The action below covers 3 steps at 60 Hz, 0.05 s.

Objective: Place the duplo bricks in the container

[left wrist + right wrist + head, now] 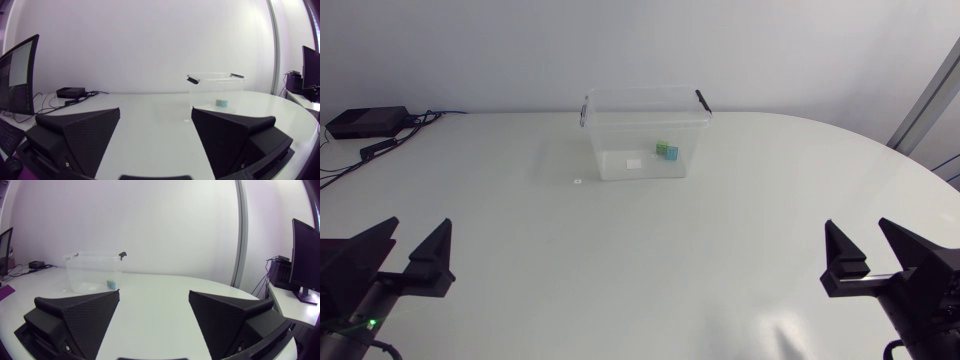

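Two small duplo bricks [666, 151], one green and one blue, already lay touching inside the clear container [620, 145], near its right wall. No loose brick showed on the surface. I judged them light, hard and smooth, best pinched across flat sides, with the tall walls forcing a reach from above. The left arm [350, 275] and right arm [920, 290] sat well apart from it, jaws wide and empty. A white scrap [578, 182] lay beside the container; a black box [365, 122] with cables sat far left.

table [620, 260]: white | black box [365, 122]: far left corner, cables [395, 140] attached | small white scrap [578, 182]: mid-table
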{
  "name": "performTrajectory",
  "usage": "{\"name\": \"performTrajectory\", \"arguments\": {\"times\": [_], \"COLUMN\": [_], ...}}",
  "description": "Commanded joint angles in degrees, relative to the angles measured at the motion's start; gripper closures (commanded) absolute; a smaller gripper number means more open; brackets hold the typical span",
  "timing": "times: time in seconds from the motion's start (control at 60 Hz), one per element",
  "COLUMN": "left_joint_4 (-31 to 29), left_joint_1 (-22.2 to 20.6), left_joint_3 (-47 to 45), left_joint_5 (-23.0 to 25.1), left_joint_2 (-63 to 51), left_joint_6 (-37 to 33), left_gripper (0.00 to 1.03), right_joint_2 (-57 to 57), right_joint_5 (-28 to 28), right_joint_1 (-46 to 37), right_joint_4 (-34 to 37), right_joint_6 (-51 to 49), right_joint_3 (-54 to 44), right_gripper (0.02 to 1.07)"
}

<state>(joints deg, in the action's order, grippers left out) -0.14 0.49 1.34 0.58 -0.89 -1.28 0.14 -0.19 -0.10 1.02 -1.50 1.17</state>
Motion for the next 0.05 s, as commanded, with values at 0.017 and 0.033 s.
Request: {"name": "performTrajectory", "arguments": {"times": [0.017,0.033], "left_joint_4": [0.14,0.14], "left_joint_1": [-0.49,-0.49], "left_joint_3": [-1.34,-1.34], "left_joint_5": [-0.58,-0.58], "left_joint_2": [0.89,0.89], "left_joint_6": [1.28,1.28], "left_gripper": [0.03,0.03], "right_joint_2": [-0.14,-0.14], "right_joint_5": [0.19,0.19], "right_joint_1": [0.10,0.10], "right_joint_4": [-1.02,-1.02], "right_joint_6": [1.50,1.50], "right_joint_3": [-1.17,-1.17], "right_gripper": [0.07,0.07]}}
